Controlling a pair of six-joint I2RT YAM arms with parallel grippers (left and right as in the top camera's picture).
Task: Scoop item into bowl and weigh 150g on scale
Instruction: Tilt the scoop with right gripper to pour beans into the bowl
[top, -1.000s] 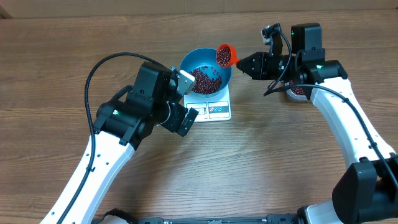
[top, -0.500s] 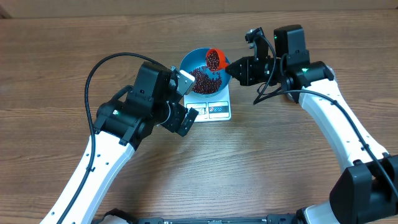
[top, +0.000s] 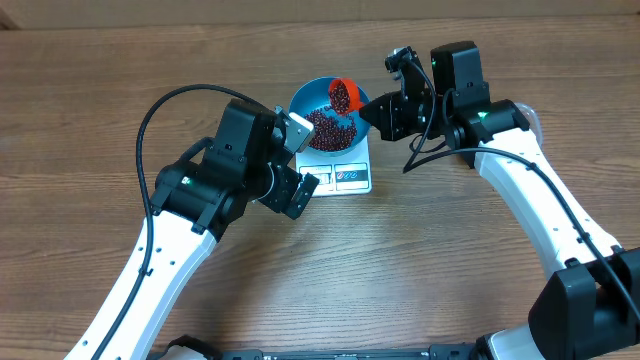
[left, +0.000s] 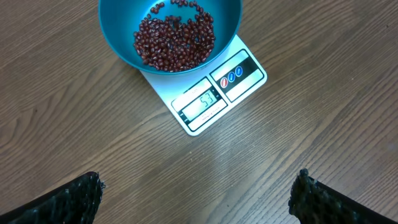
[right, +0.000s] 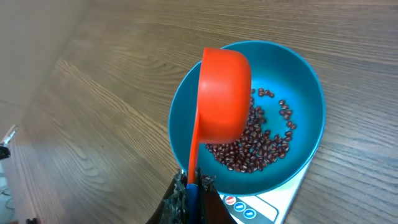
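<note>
While the right gripper (right: 193, 202) stays clenched on the orange scoop (right: 224, 93), it has swung left from beside the rim to over the blue bowl (right: 308, 87) and tipped, so more beans (left: 174, 40) go in! The bowl sits on the scale (left: 217, 99), mid-desk (top: 450, 260), and the display looks short of target. The left gripper (left: 196, 196) hangs released, nearer.

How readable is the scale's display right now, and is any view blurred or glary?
Left wrist: the display of the scale is sharp, glare-free, digits small but legible. Overhead: evenly lit, display too small to read. Right wrist: orange scoop sharp, display out of frame, upper left corner washed out.
</note>
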